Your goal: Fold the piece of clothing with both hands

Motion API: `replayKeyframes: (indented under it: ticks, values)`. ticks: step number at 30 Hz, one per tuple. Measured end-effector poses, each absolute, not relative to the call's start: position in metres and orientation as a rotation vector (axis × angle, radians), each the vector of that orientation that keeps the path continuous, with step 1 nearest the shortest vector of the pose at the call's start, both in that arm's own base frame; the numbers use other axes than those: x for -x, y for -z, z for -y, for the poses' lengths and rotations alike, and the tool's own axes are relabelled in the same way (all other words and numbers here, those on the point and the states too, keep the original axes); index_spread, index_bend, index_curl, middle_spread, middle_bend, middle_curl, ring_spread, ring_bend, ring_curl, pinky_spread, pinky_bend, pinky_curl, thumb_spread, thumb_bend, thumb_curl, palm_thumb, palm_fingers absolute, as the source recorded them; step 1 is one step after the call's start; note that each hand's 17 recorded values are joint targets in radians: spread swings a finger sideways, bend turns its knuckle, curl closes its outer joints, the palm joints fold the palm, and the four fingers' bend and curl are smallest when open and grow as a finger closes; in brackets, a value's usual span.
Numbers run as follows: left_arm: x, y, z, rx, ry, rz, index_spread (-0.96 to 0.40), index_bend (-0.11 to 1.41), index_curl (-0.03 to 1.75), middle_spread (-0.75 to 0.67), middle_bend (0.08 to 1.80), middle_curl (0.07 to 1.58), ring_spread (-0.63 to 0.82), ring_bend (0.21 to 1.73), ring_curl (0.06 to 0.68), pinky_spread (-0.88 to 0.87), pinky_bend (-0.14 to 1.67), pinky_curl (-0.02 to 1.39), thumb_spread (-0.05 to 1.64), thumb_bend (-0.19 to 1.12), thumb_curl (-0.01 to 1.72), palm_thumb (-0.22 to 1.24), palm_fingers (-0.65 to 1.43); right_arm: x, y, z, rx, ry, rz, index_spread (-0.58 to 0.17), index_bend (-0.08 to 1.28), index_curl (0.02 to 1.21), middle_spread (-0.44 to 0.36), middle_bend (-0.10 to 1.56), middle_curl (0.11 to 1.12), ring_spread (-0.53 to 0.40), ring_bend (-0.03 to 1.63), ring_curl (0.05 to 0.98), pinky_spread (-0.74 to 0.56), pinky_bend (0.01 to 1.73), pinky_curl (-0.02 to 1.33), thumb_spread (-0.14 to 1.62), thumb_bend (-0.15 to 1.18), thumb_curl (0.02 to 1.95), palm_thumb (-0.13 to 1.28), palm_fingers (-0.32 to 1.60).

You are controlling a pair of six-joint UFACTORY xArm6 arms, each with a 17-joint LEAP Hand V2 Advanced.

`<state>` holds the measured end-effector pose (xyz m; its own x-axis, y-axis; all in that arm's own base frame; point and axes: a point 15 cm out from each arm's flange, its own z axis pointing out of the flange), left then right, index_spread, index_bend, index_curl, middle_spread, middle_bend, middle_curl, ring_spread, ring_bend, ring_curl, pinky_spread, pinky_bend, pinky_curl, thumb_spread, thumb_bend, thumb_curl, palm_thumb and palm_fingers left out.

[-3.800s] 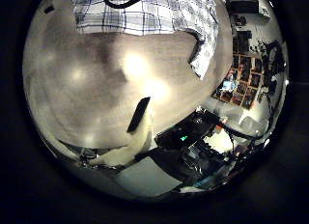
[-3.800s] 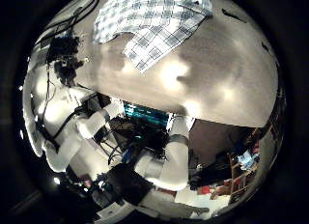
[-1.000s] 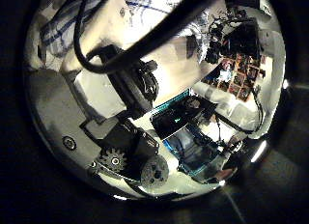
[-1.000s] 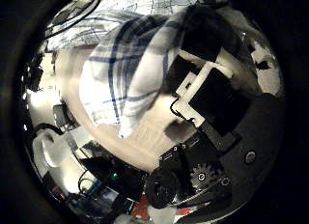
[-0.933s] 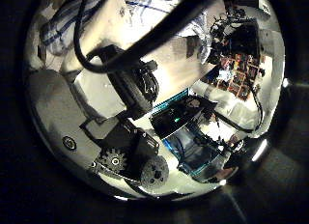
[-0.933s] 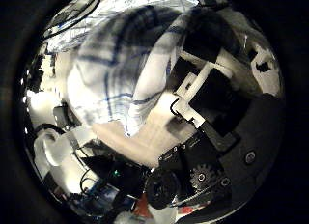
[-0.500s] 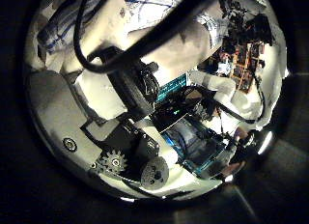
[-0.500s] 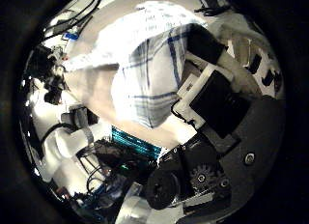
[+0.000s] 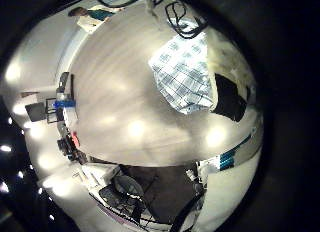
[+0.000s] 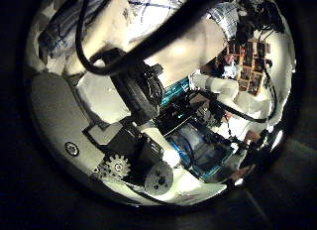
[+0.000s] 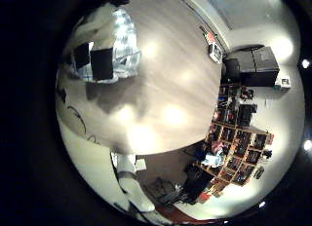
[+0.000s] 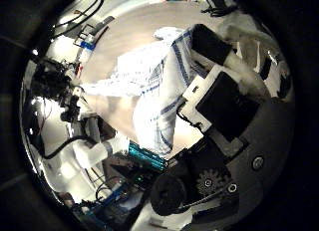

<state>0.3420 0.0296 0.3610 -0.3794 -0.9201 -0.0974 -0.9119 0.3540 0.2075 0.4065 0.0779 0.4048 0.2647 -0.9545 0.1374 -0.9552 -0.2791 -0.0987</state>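
Note:
The piece of clothing [image 9: 185, 77] is a checked shirt lying partly doubled over on the wooden table [image 9: 110, 72]. In the left little finger side palm view a dark finger [image 9: 232, 97] sits at its edge. In the left thumb side palm view my left hand [image 10: 129, 121] has curled fingers, with checked cloth [image 10: 149, 4] behind them. In the right thumb side palm view my right hand [image 12: 224, 102] has its fingers curled on the clothing [image 12: 150, 82], which hangs in a lifted fold above the table.
Small objects [image 9: 62, 102] lie by one table edge and cables [image 9: 185, 17] beyond the clothing. Bare table [image 11: 166, 80] stretches away from the cloth. Shelves with items [image 11: 234, 138] stand past the table. Robot parts and equipment [image 12: 80, 151] sit below the table edge.
Both hands came down from above the flat shirt and curled their fingers. In the last second the right hand's fold of cloth has risen off the table and stretched out.

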Motion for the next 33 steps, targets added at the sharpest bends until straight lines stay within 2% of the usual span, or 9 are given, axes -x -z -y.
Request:
replayKeyframes:
  ticks: [9, 12, 15, 22, 25, 28, 29, 32, 33]
  values:
    - [-0.390, -0.329, -0.064, -1.800, 0.360, 2.443, -0.74, 0.54, 1.16, -0.52, 1.00, 0.88, -0.43, 1.31, 0.540, -0.83, 0.71, 1.05, 1.42, -0.01, 0.36, 0.54, 1.09, -0.504, -0.391, -0.112, -2.501, -0.260, 1.876, -0.249, 1.16, 0.86, -0.143, 1.33, 0.85, -0.211, 1.42, 0.755, -0.14, 1.29, 0.93, 1.09, -0.01, 0.71, 1.01, 1.07]
    - [-0.406, -0.313, -0.074, -1.811, 0.355, 2.391, -0.74, 0.54, 1.16, -0.52, 1.01, 0.88, -0.43, 1.31, 0.541, -0.83, 0.70, 1.06, 1.42, -0.01, 0.36, 0.54, 1.09, -0.527, -0.368, -0.123, -2.496, -0.235, 1.851, -0.249, 1.15, 0.86, -0.142, 1.33, 0.85, -0.211, 1.41, 0.758, -0.14, 1.27, 0.97, 1.09, -0.01, 0.72, 1.00, 1.07]
    - [-0.420, -0.293, -0.077, -1.813, 0.337, 2.344, -0.75, 0.54, 1.16, -0.51, 1.01, 0.88, -0.43, 1.31, 0.542, -0.83, 0.70, 1.06, 1.42, -0.01, 0.36, 0.54, 1.08, -0.555, -0.355, -0.140, -2.553, -0.302, 1.852, -0.248, 1.15, 0.86, -0.141, 1.33, 0.84, -0.211, 1.41, 0.759, -0.15, 1.26, 0.99, 1.09, -0.01, 0.72, 1.00, 1.08]
    - [-0.461, -0.251, -0.087, -1.835, 0.306, 2.270, -0.75, 0.54, 1.17, -0.52, 1.01, 0.89, -0.43, 1.31, 0.547, -0.83, 0.68, 1.07, 1.42, 0.00, 0.36, 0.54, 1.07, -0.614, -0.291, -0.169, -2.639, -0.386, 1.846, -0.246, 1.15, 0.86, -0.140, 1.33, 0.84, -0.211, 1.40, 0.763, -0.15, 1.22, 1.04, 1.09, -0.01, 0.73, 0.98, 1.08]
    - [-0.479, -0.240, -0.091, -1.852, 0.289, 2.242, -0.75, 0.53, 1.17, -0.52, 1.00, 0.89, -0.43, 1.31, 0.547, -0.83, 0.67, 1.07, 1.42, 0.00, 0.36, 0.54, 1.05, -0.637, -0.271, -0.177, -2.680, -0.445, 1.857, -0.245, 1.15, 0.86, -0.141, 1.32, 0.83, -0.210, 1.40, 0.762, -0.15, 1.21, 1.05, 1.09, -0.03, 0.72, 0.93, 1.09]
    - [-0.489, -0.229, -0.098, -1.883, 0.272, 2.201, -0.75, 0.52, 1.18, -0.52, 1.00, 0.90, -0.43, 1.31, 0.552, -0.83, 0.65, 1.08, 1.42, -0.01, 0.36, 0.55, 1.03, -0.652, -0.260, -0.181, -2.704, -0.487, 1.873, -0.252, 1.09, 0.85, -0.138, 1.30, 0.81, -0.207, 1.37, 0.744, -0.17, 1.17, 1.03, 1.11, -0.04, 0.69, 0.85, 1.08]
    - [-0.491, -0.228, -0.101, -1.893, 0.263, 2.193, -0.75, 0.52, 1.18, -0.52, 1.01, 0.90, -0.43, 1.31, 0.553, -0.83, 0.64, 1.09, 1.42, -0.01, 0.35, 0.54, 1.01, -0.656, -0.260, -0.183, -2.711, -0.501, 1.880, -0.261, 1.03, 0.83, -0.139, 1.26, 0.79, -0.206, 1.36, 0.730, -0.20, 1.14, 1.00, 1.13, -0.04, 0.68, 0.82, 1.05]
    - [-0.503, -0.224, -0.108, -1.939, 0.186, 2.164, -0.74, 0.49, 1.17, -0.51, 0.99, 0.90, -0.44, 1.27, 0.550, -0.82, 0.59, 1.10, 1.42, -0.02, 0.34, 0.49, 0.87, -0.665, -0.260, -0.173, -2.703, -0.529, 1.915, -0.305, 0.69, 0.77, -0.161, 1.09, 0.73, -0.226, 1.34, 0.688, -0.32, 1.15, 0.91, 1.20, -0.03, 0.61, 0.74, 0.76]
    - [-0.506, -0.224, -0.109, -1.951, 0.164, 2.156, -0.73, 0.47, 1.16, -0.51, 0.97, 0.89, -0.44, 1.25, 0.549, -0.82, 0.58, 1.10, 1.41, -0.03, 0.33, 0.46, 0.78, -0.666, -0.261, -0.168, -2.697, -0.534, 1.926, -0.312, 0.63, 0.76, -0.163, 1.06, 0.72, -0.229, 1.34, 0.684, -0.34, 1.17, 0.91, 1.21, -0.03, 0.61, 0.73, 0.69]
